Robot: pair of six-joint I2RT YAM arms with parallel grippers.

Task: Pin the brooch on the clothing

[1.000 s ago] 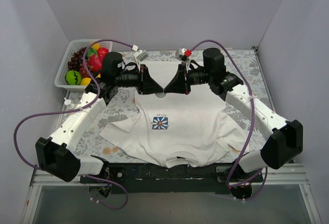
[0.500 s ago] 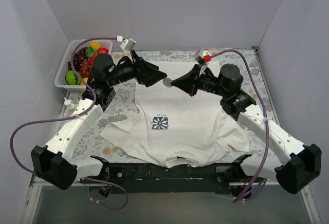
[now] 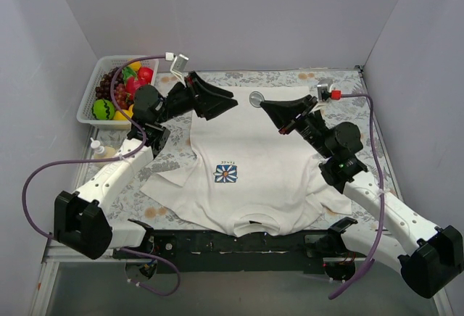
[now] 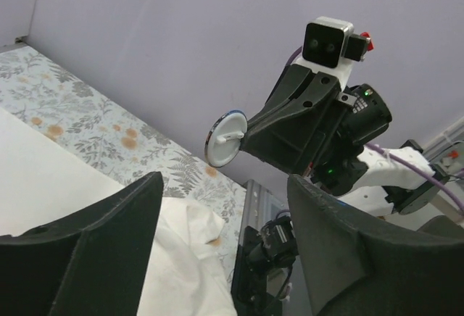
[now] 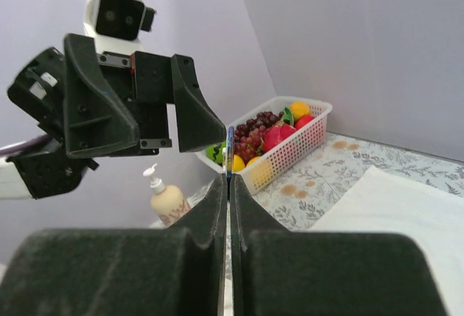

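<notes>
We judged the brooch (image 3: 256,99) light, stiff, slippery — our right end effector (image 3: 264,104) pinched its rim, the sensible hold; the left end effector (image 3: 230,103) gaped empty.

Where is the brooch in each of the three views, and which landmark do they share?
Top external: the brooch upper centre, held by the right gripper.
Left wrist: centre, pale disc, its back showing.
Right wrist: centre, edge-on between the fingers.
Shared landmark: the white T-shirt.

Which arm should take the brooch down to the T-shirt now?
Right: its claw is shut on the brooch over the T-shirt; the left claw is open and empty.
</notes>
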